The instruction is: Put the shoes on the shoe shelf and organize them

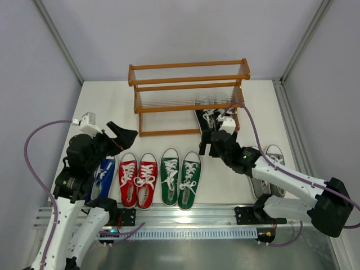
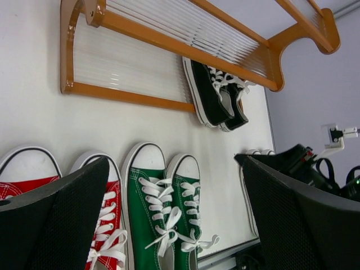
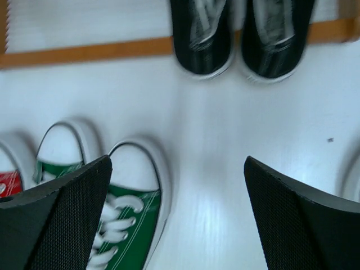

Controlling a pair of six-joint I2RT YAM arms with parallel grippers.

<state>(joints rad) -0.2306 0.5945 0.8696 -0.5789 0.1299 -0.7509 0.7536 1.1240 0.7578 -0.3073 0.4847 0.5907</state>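
The orange-brown shoe shelf [image 1: 188, 95] stands at the back. The black pair [image 1: 211, 119] sits at the right end of its lowest tier, heels toward me. On the table, in a row, are the blue pair [image 1: 104, 174], partly under my left arm, the red pair [image 1: 139, 180], the green pair [image 1: 181, 177] and the grey pair [image 1: 269, 166], partly under my right arm. My left gripper [image 1: 126, 139] is open and empty above the blue and red toes. My right gripper [image 1: 206, 143] is open and empty, just in front of the black pair and right of the green toes.
The left wrist view shows the shelf [image 2: 169, 39], black pair [image 2: 216, 95], green pair [image 2: 163, 208] and my right arm [image 2: 304, 163]. The right wrist view shows the black heels [image 3: 202, 39], the shelf's front rail [image 3: 84, 53] and a green toe [image 3: 132, 180]. Grey walls enclose the table.
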